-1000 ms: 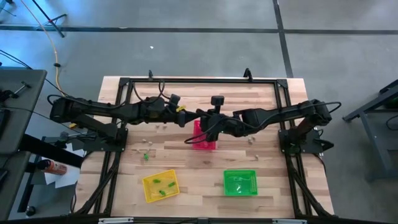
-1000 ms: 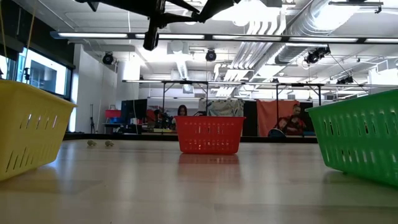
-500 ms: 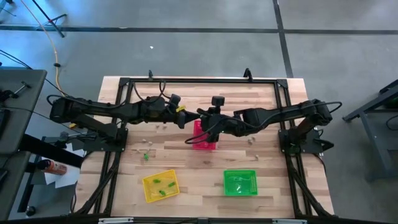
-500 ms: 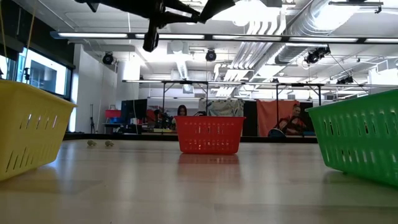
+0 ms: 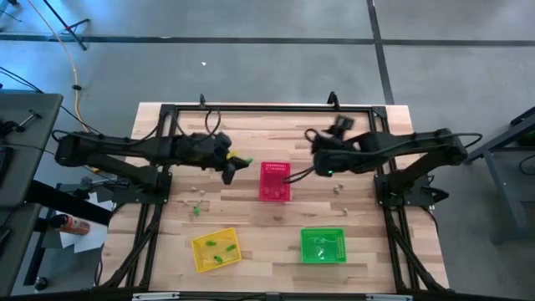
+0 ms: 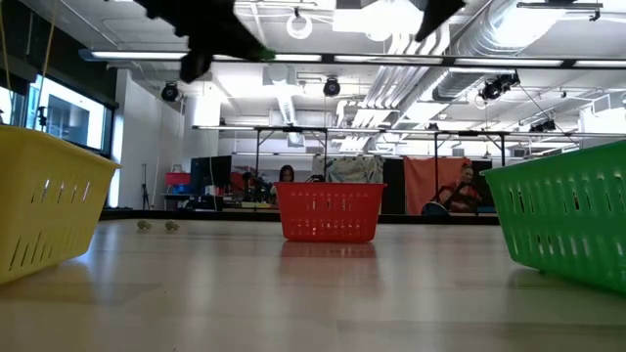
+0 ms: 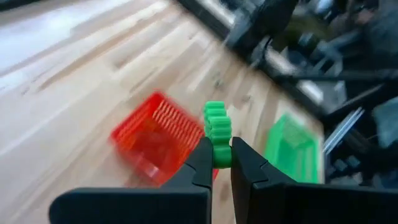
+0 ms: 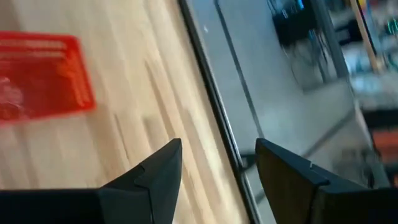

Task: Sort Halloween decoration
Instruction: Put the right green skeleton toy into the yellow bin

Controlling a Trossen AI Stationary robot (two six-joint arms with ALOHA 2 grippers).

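Halloween decoration pieces are seen partly sorted and partly loose. One green trinket (image 7: 216, 134), ribbed and knobbly like moulded plastic, is pinched between the closed fingers of the left pincer (image 7: 216, 163), which is held above the tabletop (image 5: 251, 242) just left of the red basket (image 5: 274, 181). Small green pieces (image 5: 216, 248) are seen inside the yellow basket (image 5: 216, 250), and something green appears to lie in the green basket (image 5: 323, 245), though it cannot be separated from the mesh. Whether anything lies in the red basket cannot be told for certain.

Loose pieces are left on the wood: a green one (image 5: 196, 211) and a few pale ones (image 5: 201, 191) on the left side, and pale ones (image 5: 338, 190) to the right of the red basket. In the low view two small pale lumps (image 6: 157, 226) are seen resting on the surface well behind the yellow basket. The task is judged to be partway done, with the held piece not yet deposited and several pieces not yet collected.

The right pincer (image 8: 217, 165) is spread wide and empty, raised to the right of the red basket.

The baskets are rectangular, of slotted plastic mesh with flared walls. The tabletop is of pale planked wood with visible grain, framed by dark metal rails.
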